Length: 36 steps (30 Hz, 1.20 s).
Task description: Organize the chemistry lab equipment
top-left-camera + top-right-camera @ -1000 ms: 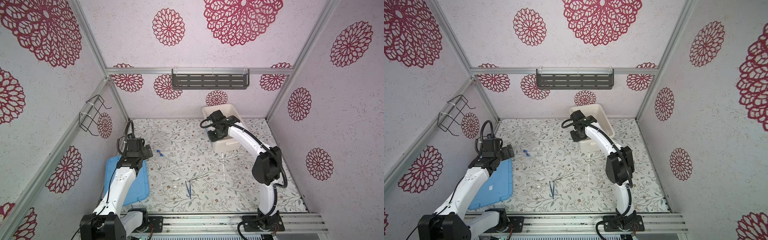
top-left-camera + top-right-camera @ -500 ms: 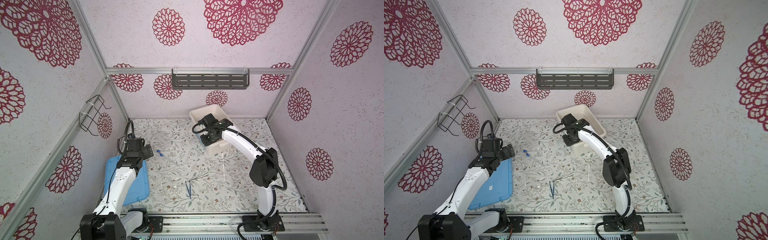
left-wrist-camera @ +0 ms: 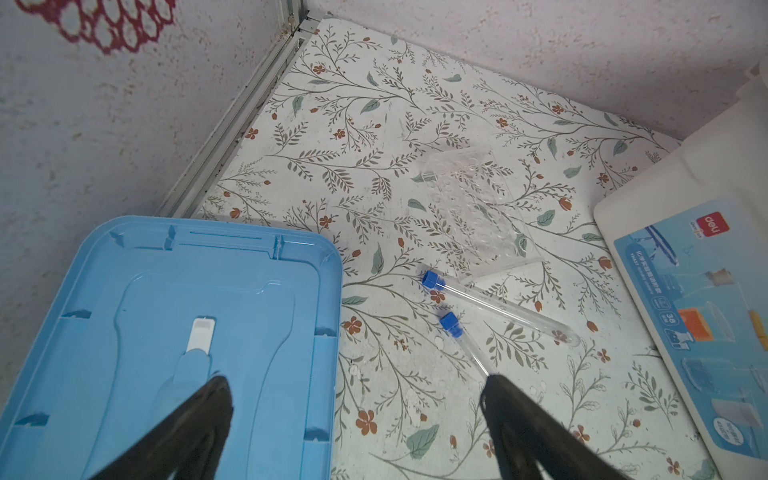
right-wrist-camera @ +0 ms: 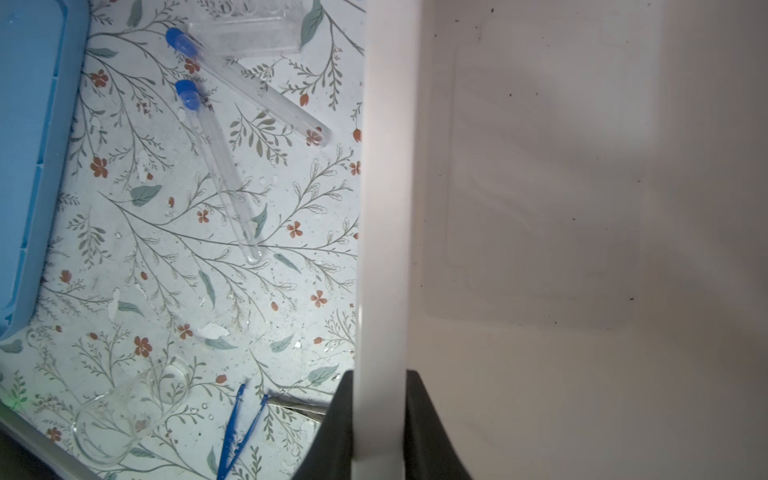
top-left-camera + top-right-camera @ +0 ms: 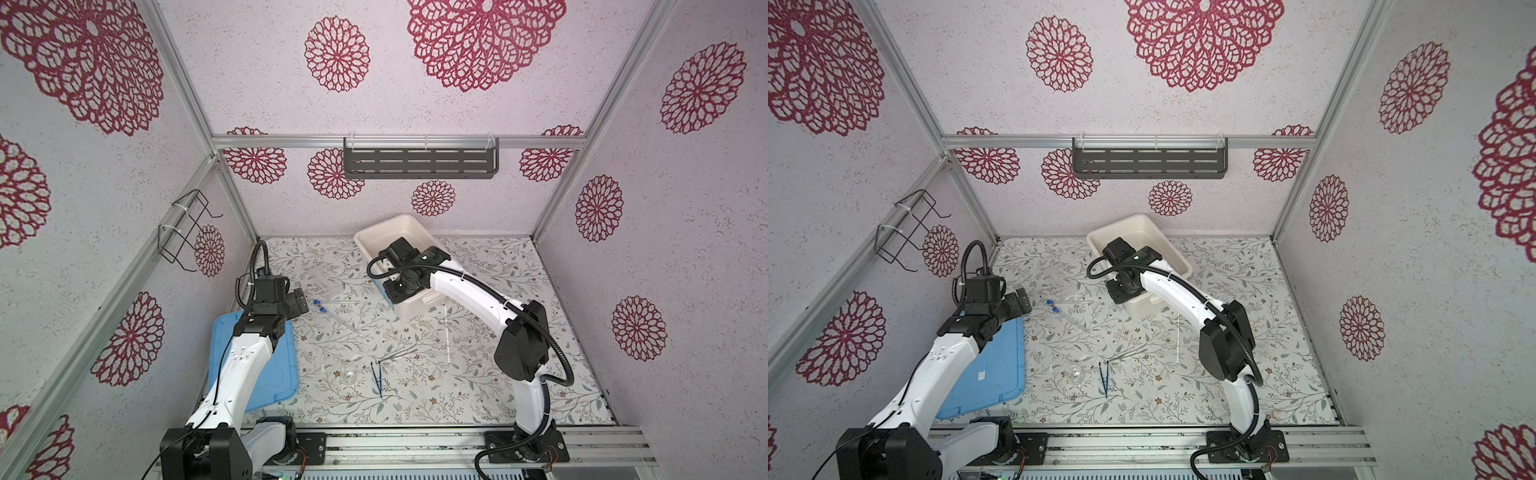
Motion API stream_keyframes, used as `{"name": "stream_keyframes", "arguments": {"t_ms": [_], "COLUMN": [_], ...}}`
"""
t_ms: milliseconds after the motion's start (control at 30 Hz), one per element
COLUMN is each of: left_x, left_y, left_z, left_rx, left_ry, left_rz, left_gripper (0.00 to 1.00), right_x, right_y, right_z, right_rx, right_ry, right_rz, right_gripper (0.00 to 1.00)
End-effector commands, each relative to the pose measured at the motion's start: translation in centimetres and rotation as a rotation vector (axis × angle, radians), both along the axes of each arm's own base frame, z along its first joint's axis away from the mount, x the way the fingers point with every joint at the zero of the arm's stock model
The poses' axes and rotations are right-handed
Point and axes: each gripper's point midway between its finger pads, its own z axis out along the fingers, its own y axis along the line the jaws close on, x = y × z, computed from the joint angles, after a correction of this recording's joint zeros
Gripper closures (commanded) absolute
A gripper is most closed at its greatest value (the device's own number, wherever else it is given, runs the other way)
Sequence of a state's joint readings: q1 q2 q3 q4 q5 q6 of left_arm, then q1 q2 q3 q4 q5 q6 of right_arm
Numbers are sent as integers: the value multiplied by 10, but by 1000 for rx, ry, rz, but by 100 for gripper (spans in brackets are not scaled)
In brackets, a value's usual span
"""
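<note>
In both top views the tub (image 5: 380,227) sits at upper centre, held by one wall, apparently to bring it nearer the tubes (image 5: 322,309), tweezers (image 5: 377,376) and rod (image 5: 448,336) lying loose below it. In the left wrist view the left gripper (image 3: 353,390) hangs at the bottom edge, jaws wide apart, between lid (image 3: 166,332) and tubes, poised for a pick. In the right wrist view the right gripper (image 4: 378,386), bottom centre, is clamped on the empty tub's rim.

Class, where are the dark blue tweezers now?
In both top views the dark blue tweezers lie front and centre on the table, just right of a small clear vessel.
</note>
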<state>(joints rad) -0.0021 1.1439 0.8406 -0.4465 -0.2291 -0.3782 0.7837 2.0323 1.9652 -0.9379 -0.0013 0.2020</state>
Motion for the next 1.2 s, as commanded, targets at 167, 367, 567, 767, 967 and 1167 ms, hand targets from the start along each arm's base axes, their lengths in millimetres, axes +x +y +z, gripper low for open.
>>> {"name": "stream_keyframes", "arguments": {"t_ms": [167,367,567,767,967,1167], "left_x": [6,7,8,10,12,17], "left_y": [-6,-8,-10,-15,-19,-24], "left_z": [1,-2,-3,-8,-12,-18], "left_rx": [-30,-51,-61,-99,-145,-204], "left_ry": [-25,-18,-13,-5,2,13], "left_rz": [-12,-15,-16,-19,-9,7], "left_gripper": [3,3,3,3,3,3], "right_x": [-31,-39,-48,-52,-48,-42], "right_y": [14,11,3,-2,-1,-1], "right_z": [40,41,41,38,71,109], "right_rx": [116,94,82,67,96,167], "right_ry": [30,24,26,27,-50,-166], "right_rz": [-35,-30,-22,-12,31,50], "right_gripper": [79,77,75,65,58,57]}}
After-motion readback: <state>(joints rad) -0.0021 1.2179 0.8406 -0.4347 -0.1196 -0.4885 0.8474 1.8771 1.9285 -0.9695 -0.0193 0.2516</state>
